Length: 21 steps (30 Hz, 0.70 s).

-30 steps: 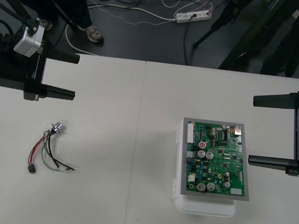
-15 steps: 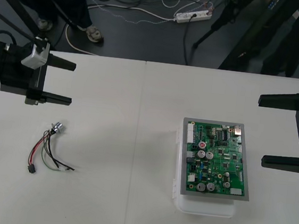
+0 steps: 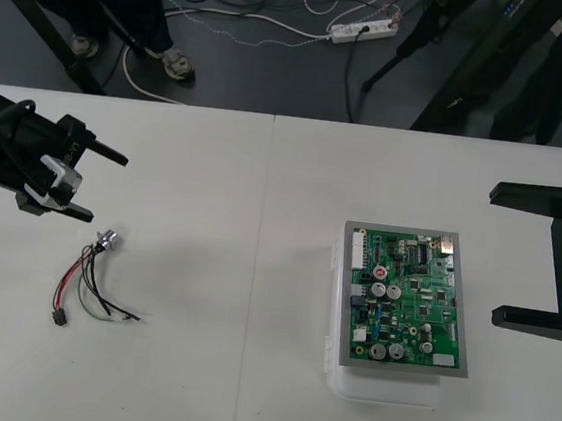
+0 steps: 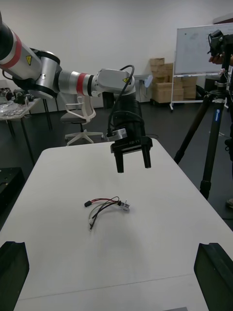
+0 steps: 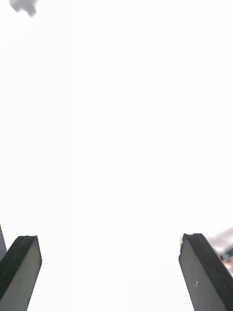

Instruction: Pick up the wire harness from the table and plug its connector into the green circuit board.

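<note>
The wire harness lies loose on the table's left side, with its round metal socket at the far end and its black plug at the near end. My left gripper hangs open just beyond the socket, tilted down toward the table, with nothing between its fingers. In the right wrist view the left gripper hovers above and behind the harness. The green circuit board sits on its white base at the right. My right gripper waits open beside the board's right edge.
Bare table lies between the harness and the board. The table's far edge borders dark floor with cables and tripod legs.
My left gripper has dropped and tilted downward, closing in on the harness's socket end. My right gripper has drawn back slightly to the right. The harness has not moved.
</note>
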### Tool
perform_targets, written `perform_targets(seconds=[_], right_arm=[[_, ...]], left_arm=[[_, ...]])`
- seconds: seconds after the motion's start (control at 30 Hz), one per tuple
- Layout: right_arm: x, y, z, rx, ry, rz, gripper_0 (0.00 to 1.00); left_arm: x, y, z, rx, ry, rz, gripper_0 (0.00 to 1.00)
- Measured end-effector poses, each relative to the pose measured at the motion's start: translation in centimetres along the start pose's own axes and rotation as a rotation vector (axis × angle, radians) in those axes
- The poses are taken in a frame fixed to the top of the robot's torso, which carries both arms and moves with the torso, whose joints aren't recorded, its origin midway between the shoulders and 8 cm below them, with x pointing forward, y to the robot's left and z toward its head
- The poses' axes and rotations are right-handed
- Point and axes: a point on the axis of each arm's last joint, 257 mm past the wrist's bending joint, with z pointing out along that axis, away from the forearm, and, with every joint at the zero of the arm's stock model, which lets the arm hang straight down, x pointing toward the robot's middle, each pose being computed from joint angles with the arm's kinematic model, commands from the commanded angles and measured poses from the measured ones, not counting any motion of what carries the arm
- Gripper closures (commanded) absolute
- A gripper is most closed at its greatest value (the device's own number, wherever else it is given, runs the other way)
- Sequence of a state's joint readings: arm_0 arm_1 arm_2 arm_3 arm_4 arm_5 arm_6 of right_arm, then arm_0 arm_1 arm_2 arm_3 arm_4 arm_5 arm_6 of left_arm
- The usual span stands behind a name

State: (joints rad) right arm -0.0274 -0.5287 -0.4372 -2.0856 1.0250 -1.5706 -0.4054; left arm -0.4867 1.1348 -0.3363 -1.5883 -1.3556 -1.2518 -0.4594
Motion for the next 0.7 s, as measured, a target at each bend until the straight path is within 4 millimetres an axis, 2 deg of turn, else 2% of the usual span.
perform_targets(seconds=[0.27,0.53,0.7], right_arm=[[0.9,0.5,-0.5,0.023,-0.021,0.031,0.0],[1.4,1.3,-0.6,0.038,-0.049,0.028,0.0],[1.5,1.5,-0.3,0.028,-0.053,0.022,0.0]], left_arm=[[2.4,-1.3,0.3,0.091,0.1,0.139,0.16],[3.9,-2.1,0.8,0.182,0.128,0.607,0.16],[4.3,-2.7,1.7,0.252,0.129,0.722,0.16]])
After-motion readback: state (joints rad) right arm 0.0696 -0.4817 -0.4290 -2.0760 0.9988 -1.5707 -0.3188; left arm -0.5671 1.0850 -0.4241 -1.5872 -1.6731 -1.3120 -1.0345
